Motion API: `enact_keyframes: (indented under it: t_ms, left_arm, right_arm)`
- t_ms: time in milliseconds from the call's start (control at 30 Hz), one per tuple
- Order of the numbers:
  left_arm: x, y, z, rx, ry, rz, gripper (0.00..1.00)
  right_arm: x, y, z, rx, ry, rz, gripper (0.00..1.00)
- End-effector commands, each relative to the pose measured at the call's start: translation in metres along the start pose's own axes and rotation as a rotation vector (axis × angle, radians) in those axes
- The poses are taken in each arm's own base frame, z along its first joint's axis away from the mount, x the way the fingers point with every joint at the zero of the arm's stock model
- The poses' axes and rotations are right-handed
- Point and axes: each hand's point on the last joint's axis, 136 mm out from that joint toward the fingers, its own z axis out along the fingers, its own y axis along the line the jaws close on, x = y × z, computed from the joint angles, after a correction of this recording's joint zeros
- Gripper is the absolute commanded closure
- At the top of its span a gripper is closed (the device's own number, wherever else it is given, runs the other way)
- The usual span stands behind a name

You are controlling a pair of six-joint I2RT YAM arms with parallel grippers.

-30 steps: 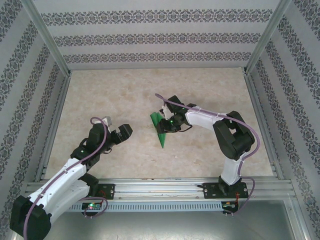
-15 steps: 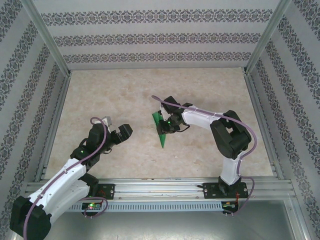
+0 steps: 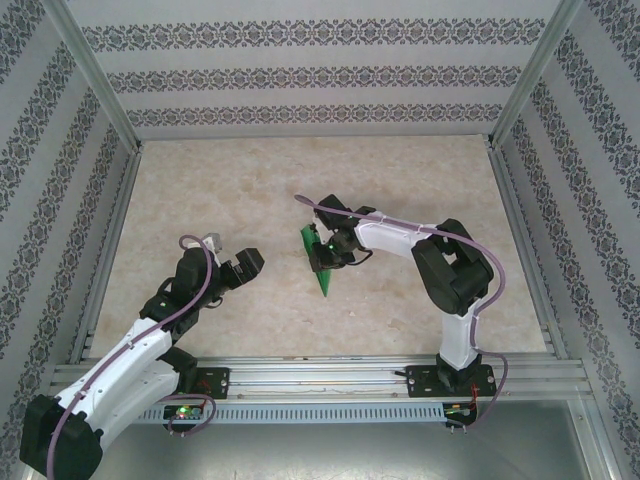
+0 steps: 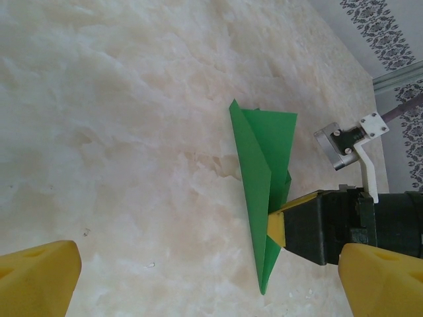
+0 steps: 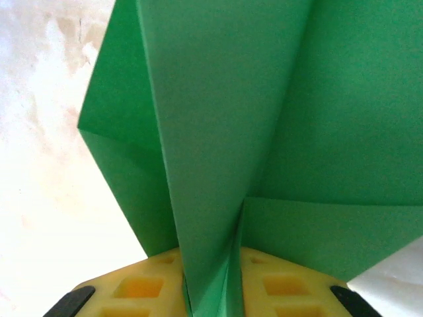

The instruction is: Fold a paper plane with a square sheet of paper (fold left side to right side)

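The square sheet of paper stands folded into a narrow green paper plane [image 3: 320, 268] at the middle of the table, its tip pointing toward the near edge. My right gripper [image 3: 324, 250] is shut on it from the right, clamping the folded layers. In the right wrist view the green folds [image 5: 225, 132] rise from between the yellow fingers [image 5: 139, 287], and my right gripper [image 5: 211, 294] pinches the centre crease. The left wrist view has the plane [image 4: 261, 172] with the right gripper [image 4: 281, 224] on its right side. My left gripper [image 3: 246, 266] hangs open to the left, apart from the paper.
The marble tabletop [image 3: 250, 180] is bounded by aluminium posts and patterned walls [image 3: 320, 75] on three sides. A metal rail [image 3: 320, 375] carrying both arm bases runs along the near edge. The right arm's purple cable [image 3: 340, 208] arches above the plane.
The right gripper has closed further on the plane and carried it slightly left. The left arm has not moved.
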Motion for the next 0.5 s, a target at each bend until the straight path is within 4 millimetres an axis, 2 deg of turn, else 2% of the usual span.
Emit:
enact_keyframes:
  t_ms: [0, 467]
  left_arm:
    - [0.0021, 0.0076, -0.0010, -0.014, 0.004, -0.013, 0.00]
    - [0.0029, 0.0095, -0.0004, -0.015, 0.005, -0.020, 0.00]
  right_arm:
    - [-0.0003, -0.0007, 0.0027, 0.044, 0.012, 0.012, 0.78]
    - [0.0019, -0.0011, 0.0105, 0.116, 0.027, 0.015, 0.85]
